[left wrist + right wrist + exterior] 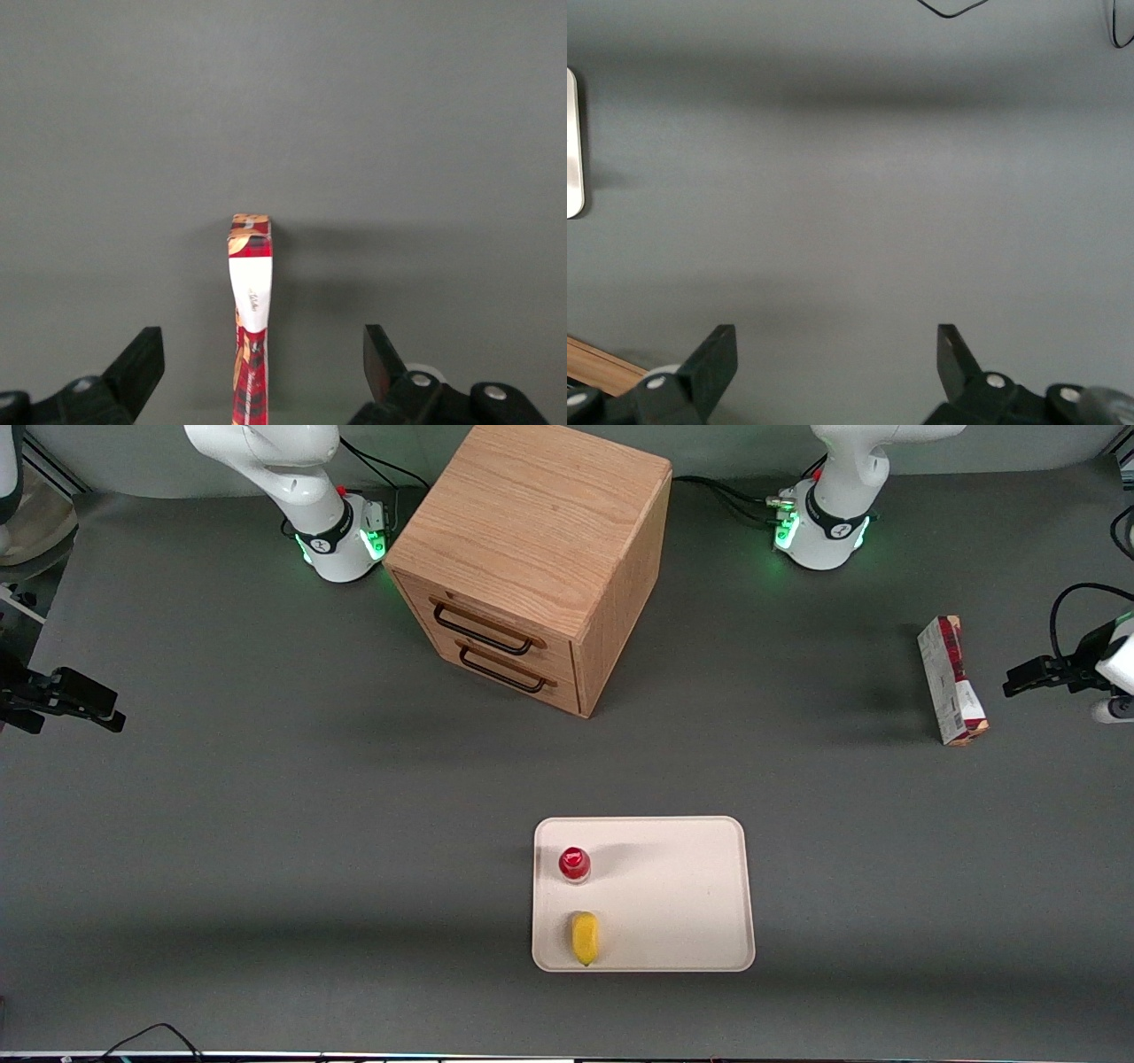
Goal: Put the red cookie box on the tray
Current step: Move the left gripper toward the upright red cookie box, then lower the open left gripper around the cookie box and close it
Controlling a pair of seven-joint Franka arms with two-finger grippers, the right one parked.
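The hand [257,372] hangs above the desk [266,797] at the working arm's end, its two fingers [137,363] spread wide and holding nothing. The red cookie box [251,301] lies on its narrow edge just ahead of the hand, lined up between the fingers but not touched by either; in the front view the same box [951,680] rests on the desk just beside the hand [1032,677], with the tray [691,895] well apart from both, toward the middle of the desk and nearer the front camera. The task looks barely begun: the box has yet to be gripped. The main risk, as I judge it, comes from the box standing on so thin an edge. If the hand descends off-centre, one finger could strike first and tip the box flat, leaving a broad face too wide to pinch. A grip taken at one end of so long a box could let it swing or slip during the carry. The tray also holds a small red-capped bottle [574,864] and a yellow object [585,937] along the side farthest from the hand, so a careless set-down there could knock the bottle over; the bare part of the tray nearest the hand seems the safer landing spot.
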